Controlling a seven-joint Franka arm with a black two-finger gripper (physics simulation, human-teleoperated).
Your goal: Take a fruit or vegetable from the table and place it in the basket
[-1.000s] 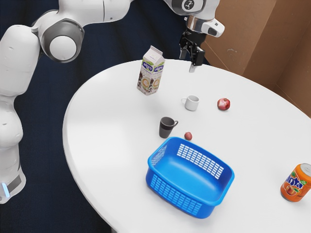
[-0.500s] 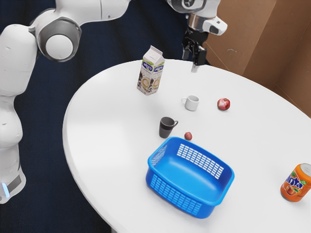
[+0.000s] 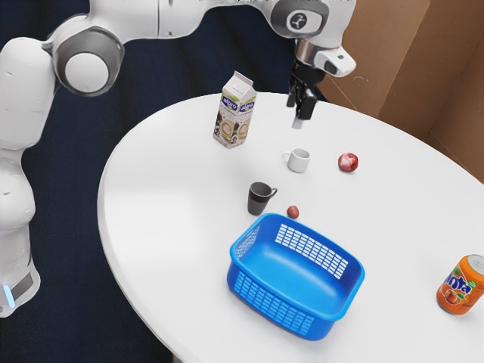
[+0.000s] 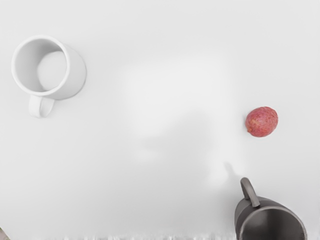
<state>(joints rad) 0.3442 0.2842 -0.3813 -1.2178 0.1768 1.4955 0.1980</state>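
Red sm. fruit point(image 3: 293, 212) nr dk mug point(image 3: 259, 198), below & well apart from unclenched hand point(image 3: 296, 115).

The bench point(image 3: 174, 189) is brightly lit; in the wrist view, a pale glare patch point(image 4: 175, 80) is crossed by a soft grey shadow point(image 4: 187, 137).

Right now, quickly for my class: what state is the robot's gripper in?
Black two-finger gripper: open, jaws apart, holding nothing, above the round white table.
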